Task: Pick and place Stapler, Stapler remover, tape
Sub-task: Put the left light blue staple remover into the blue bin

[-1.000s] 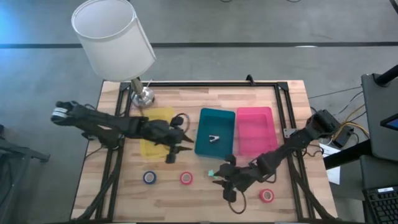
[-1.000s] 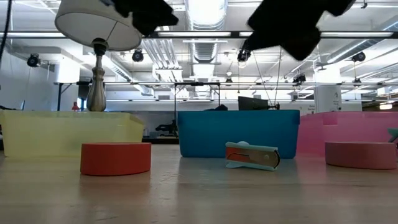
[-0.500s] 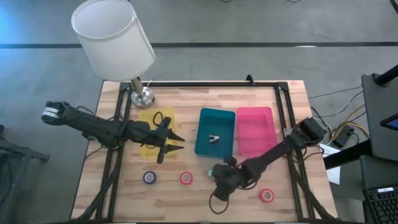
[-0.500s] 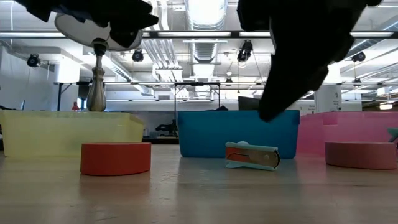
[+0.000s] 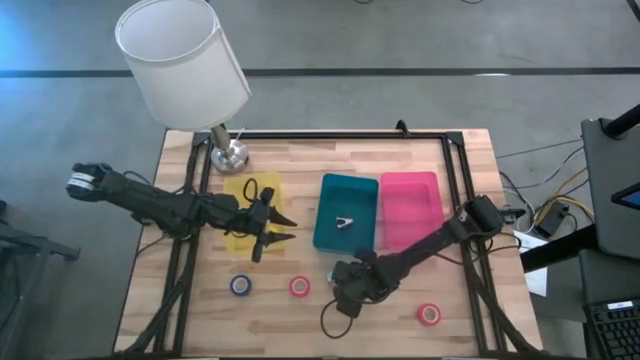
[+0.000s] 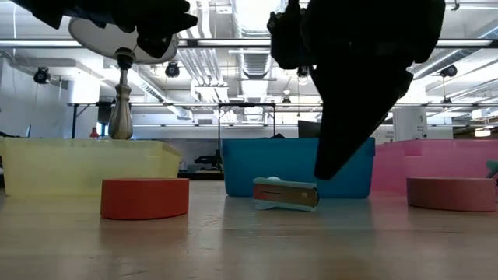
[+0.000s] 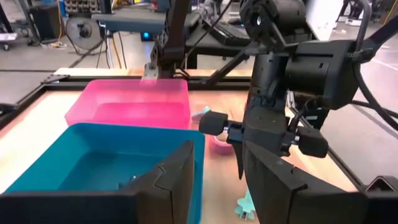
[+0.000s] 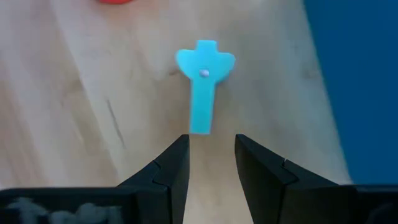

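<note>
Right gripper, fingers spread, positioned above small light-blue plastic staple remover on wooden counter, at teal tray's 6 o'clock. Risk: remover nudged aside if descent misaligned. Left gripper spread, idle.

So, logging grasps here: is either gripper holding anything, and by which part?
Nothing is held. The right gripper is open just short of the staple remover; the left gripper is open and empty.

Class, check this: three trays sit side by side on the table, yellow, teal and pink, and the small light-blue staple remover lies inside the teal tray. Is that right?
Not quite. The staple remover lies on the bare wooden table, just outside the teal tray, as the right wrist view shows. The yellow tray and pink tray are as stated.
</note>
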`<state>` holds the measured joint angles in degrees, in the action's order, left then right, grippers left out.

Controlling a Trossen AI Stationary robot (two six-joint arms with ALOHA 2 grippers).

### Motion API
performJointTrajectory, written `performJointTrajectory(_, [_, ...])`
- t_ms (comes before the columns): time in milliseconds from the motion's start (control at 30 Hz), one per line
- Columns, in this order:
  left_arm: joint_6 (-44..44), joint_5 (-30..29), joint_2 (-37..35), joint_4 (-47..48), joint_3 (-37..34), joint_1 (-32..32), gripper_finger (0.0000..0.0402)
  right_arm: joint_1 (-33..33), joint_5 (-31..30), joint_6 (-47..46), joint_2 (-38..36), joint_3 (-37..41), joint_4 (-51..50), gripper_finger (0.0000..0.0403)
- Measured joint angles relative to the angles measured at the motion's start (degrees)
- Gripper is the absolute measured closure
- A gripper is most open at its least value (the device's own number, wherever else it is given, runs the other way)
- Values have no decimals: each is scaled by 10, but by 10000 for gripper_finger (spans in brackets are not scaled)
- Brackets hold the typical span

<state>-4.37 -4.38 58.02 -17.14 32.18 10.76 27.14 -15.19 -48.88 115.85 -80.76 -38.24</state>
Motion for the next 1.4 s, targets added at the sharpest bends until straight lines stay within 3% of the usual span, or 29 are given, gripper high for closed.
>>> performJointTrajectory(467, [-2,0,1,1,-1,0,259,-19,-4,56,-2,14,76,280])
performJointTrajectory(867, [-2,2,1,1,-1,0,261,-25,1,58,9,21,101,280])
performJointTrajectory(1067, [-2,2,1,1,-1,0,261,-29,22,112,36,14,104,280])
performJointTrajectory(1400, [-1,1,1,27,-7,0,261,-32,36,99,23,16,103,286])
